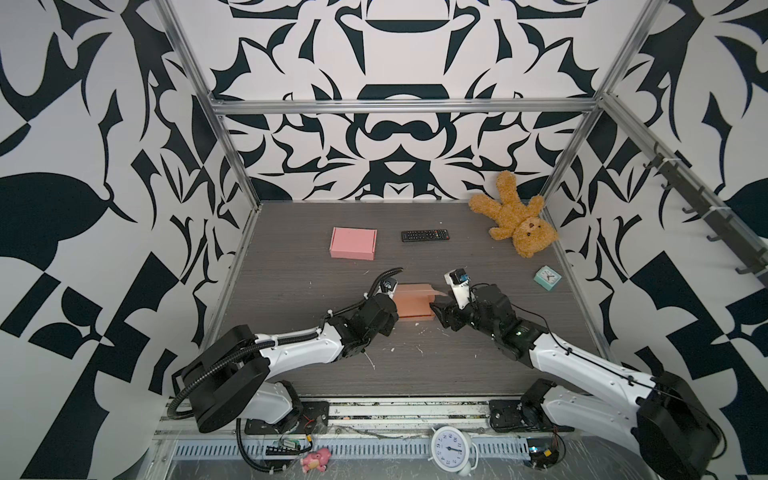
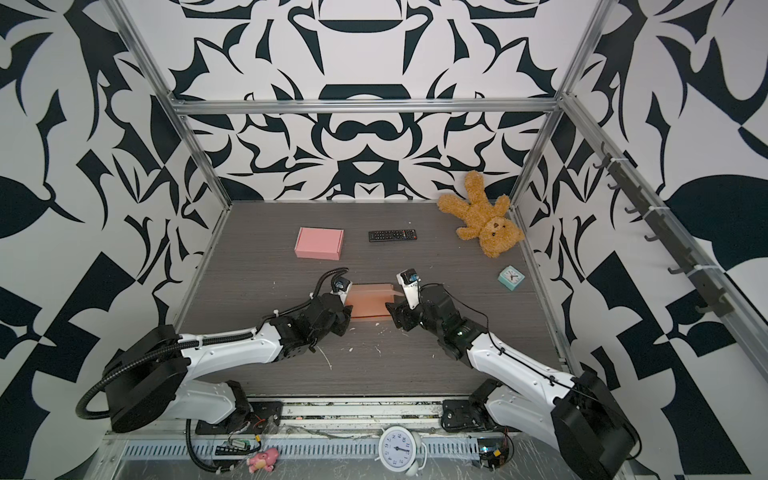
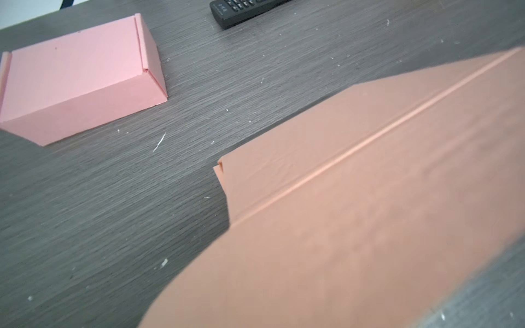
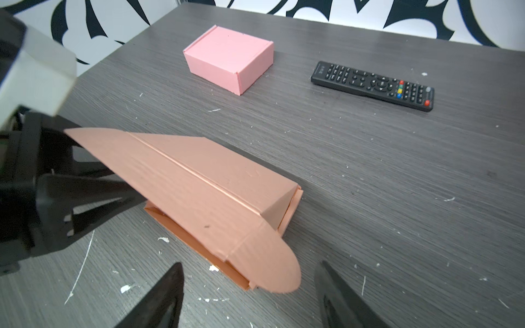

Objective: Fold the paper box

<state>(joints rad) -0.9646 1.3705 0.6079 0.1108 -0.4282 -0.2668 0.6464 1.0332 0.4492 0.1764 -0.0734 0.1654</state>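
Note:
The paper box (image 1: 415, 302) is salmon-coloured and lies mid-table between both arms in both top views. In the right wrist view its lid (image 4: 199, 181) slopes down over the tray, part shut, with a rounded ear flap (image 4: 267, 264) sticking out at the near end. My right gripper (image 4: 250, 267) is open, its two black fingertips (image 4: 173, 281) either side of the near ear flap without touching it. My left gripper (image 1: 394, 311) sits at the box's far end. Its fingers (image 4: 93, 198) stand spread under that end of the lid. The lid (image 3: 355, 227) fills the lower right of the left wrist view and hides the jaws.
A shut pink box (image 1: 353, 243), a black remote (image 1: 424, 235) and a teddy bear (image 1: 515, 220) lie at the back. A small teal clock (image 1: 547, 278) stands at the right edge. A white alarm clock (image 1: 451, 449) and a pink toy (image 1: 316, 459) sit below the front rail.

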